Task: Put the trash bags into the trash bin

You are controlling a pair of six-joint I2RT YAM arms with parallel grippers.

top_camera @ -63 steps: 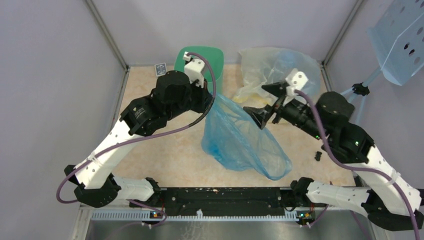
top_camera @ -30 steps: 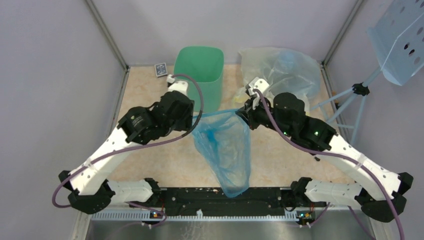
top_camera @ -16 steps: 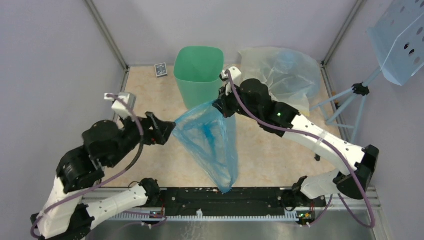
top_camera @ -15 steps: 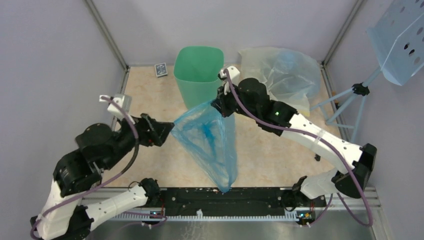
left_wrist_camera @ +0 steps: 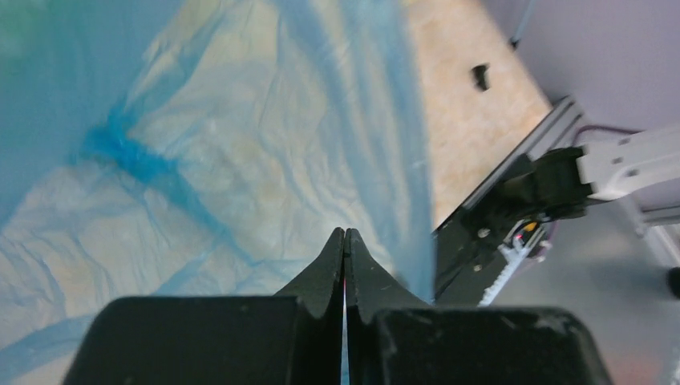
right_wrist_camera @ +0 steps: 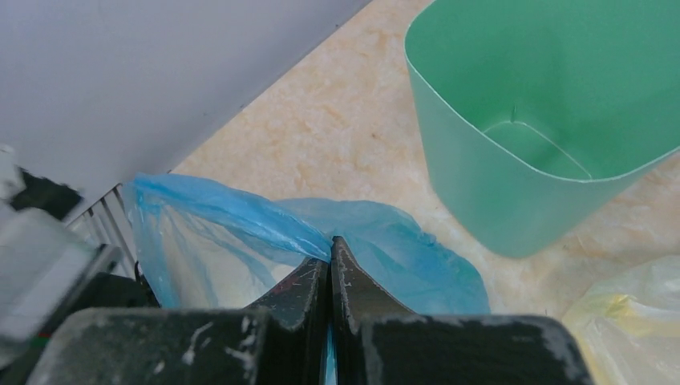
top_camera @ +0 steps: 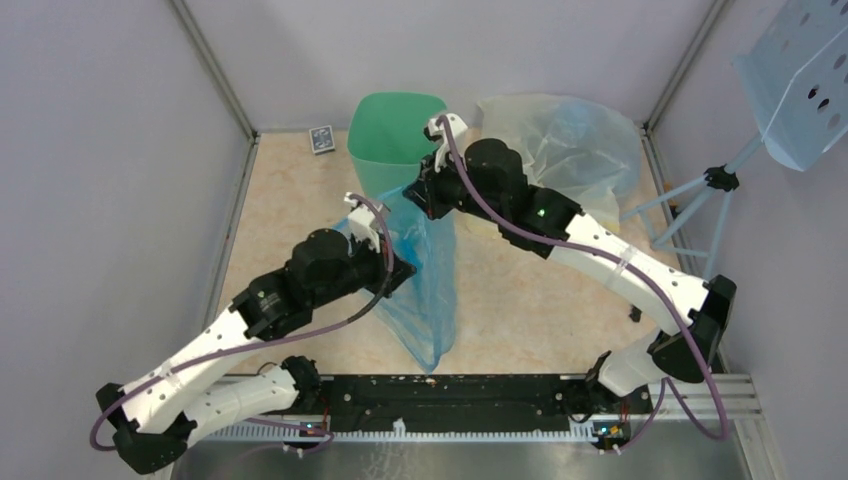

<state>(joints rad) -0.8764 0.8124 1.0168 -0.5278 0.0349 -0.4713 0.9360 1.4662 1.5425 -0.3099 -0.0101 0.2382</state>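
Now that the left gripper (left_wrist_camera: 345,234) has swung back in and closed in front of the blue trash bag (top_camera: 430,290) — the right gripper (right_wrist_camera: 330,245) clamps its top edge — the bag hangs just before the trash bin (top_camera: 375,170), likely ready to be lifted in.

- One green trash bin (top_camera: 396,125)
- One light blue trash bag (top_camera: 425,290), apart from the others
- One heap of further trash bags (top_camera: 560,140), pale yellowish and bluish; their number is unclear
- One dark card box (top_camera: 321,139)
- One small black piece (top_camera: 635,313)
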